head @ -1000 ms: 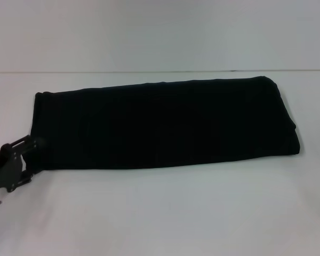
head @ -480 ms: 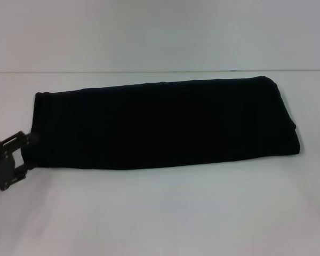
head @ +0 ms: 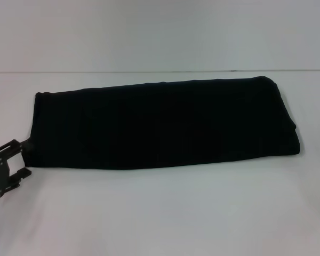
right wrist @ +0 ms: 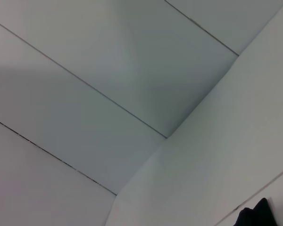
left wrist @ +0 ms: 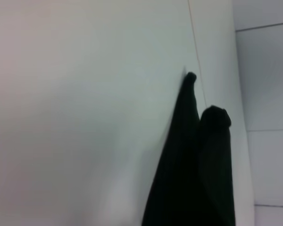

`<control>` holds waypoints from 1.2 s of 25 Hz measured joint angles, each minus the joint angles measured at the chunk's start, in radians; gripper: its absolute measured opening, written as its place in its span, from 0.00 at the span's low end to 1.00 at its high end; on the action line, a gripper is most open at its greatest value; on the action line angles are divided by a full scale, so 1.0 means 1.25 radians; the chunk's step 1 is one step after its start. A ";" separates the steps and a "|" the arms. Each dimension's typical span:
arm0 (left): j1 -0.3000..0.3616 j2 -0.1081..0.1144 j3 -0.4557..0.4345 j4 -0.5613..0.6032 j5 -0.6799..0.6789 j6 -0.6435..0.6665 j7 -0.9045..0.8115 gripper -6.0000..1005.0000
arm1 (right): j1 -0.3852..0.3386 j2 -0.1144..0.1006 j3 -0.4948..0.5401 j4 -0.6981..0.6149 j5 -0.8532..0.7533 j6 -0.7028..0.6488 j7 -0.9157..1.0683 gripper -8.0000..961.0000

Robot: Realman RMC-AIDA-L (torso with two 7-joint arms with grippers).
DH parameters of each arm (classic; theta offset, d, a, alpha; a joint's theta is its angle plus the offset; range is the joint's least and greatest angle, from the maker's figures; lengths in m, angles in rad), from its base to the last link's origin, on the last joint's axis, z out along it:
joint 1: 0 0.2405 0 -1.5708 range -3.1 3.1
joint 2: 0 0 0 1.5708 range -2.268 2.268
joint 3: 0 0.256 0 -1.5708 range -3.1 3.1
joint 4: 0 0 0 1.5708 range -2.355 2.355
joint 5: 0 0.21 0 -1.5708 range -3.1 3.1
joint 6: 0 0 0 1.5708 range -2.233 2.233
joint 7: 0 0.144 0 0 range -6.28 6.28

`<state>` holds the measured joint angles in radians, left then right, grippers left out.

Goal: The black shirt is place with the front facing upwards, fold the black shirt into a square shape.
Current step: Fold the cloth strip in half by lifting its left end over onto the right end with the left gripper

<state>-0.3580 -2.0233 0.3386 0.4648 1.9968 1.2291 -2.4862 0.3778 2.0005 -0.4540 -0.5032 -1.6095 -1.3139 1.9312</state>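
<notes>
- Left gripper (head: 22,156): sitting at the table's (head: 160,213) left edge, fingers spread, holding nothing.
- Black shirt (head: 165,125): lying folded into a long band across the table.
- Right gripper: out of view.

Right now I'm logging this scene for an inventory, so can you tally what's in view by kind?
Black shirt, folded into a long band: 1
White table: 1
Robot hand, the left hand beside the shirt's left end: 1
Total: 3
The right hand is out of view.
</notes>
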 joint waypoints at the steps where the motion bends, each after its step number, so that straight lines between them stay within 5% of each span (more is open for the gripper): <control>1: -0.005 -0.001 0.002 -0.002 0.000 -0.013 -0.001 0.78 | 0.000 0.000 0.000 0.000 0.000 0.000 0.000 0.73; 21: -0.096 -0.005 0.053 -0.023 0.017 -0.101 0.010 0.78 | -0.007 -0.001 0.002 0.000 0.002 0.001 0.000 0.73; 30: -0.042 0.007 0.047 -0.012 -0.101 0.034 0.082 0.78 | -0.009 -0.001 0.009 0.000 0.003 -0.003 0.000 0.73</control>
<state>-0.4101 -2.0142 0.3973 0.4495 1.8700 1.2717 -2.3834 0.3668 1.9990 -0.4433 -0.5031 -1.6061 -1.3173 1.9312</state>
